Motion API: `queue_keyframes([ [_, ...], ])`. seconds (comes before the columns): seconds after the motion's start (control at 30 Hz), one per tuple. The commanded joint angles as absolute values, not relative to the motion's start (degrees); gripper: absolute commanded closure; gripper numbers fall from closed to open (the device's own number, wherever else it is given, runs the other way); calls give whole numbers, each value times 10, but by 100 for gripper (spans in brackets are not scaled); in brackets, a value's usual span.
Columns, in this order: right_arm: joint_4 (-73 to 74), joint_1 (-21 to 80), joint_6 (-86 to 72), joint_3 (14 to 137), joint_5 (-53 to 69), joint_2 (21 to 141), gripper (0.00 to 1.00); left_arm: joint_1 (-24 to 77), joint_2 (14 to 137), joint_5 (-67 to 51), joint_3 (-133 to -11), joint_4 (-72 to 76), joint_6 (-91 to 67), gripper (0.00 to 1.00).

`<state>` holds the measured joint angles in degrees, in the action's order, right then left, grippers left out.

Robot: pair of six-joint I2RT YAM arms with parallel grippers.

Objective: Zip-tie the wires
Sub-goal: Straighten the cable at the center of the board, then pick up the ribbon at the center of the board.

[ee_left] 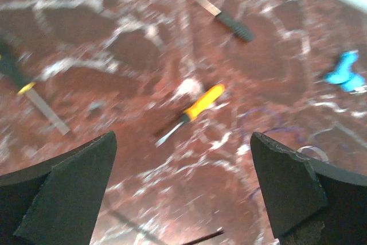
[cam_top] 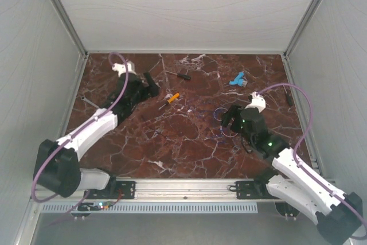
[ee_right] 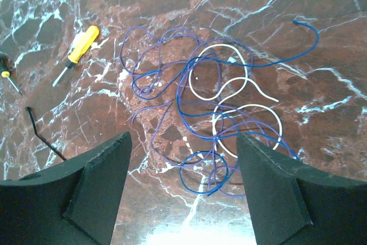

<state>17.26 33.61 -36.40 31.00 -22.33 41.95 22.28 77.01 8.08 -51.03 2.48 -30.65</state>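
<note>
Four screwdrivers lie on the surface [cam_top: 143, 159]: one orange-handled screwdriver [ee_left: 198, 104], two black-handled screwdrivers [ee_left: 234, 25] and one dark-handled screwdriver [ee_left: 28, 91] with a yellow collar. There is one tangle of wires [ee_right: 212, 113], its strands too knotted to count, one small blue thing [ee_left: 344, 72] and one thin black strip [ee_right: 43, 136]. There are two arms, the left arm [cam_top: 92, 130] and the right arm [cam_top: 298, 170], and two end effectors, the left end effector [ee_left: 183, 193] and the right end effector [ee_right: 183, 182].

Purple-blue and white wires [ee_right: 213, 120], yellow-handled screwdriver [ee_right: 80, 47], dark red white-veined marble table [ee_right: 321, 38]
</note>
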Motion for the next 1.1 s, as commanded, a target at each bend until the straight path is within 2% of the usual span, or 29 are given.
queue_keyframes([
  [0.0, 138, 333, -356, 349, -180, 465, 29, 216, 713, 142, -454, -34, -314, 0],
  [0.1, 137, 333, -355, 367, -145, 497, 28, 215, 695, 167, -428, -69, -325, 1],
  [0.2, 136, 333, -352, 371, -110, 513, 28, 214, 691, 164, -406, -83, -336, 7],
  [0.53, 142, 333, -358, 354, -73, 518, 26, 216, 749, 101, -356, -26, -366, 33],
  [0.8, 146, 333, -362, 331, -83, 501, 25, 220, 826, 136, -368, -25, -385, 45],
  [1.07, 149, 334, -359, 328, -82, 502, 24, 226, 873, 154, -378, -8, -373, 65],
])
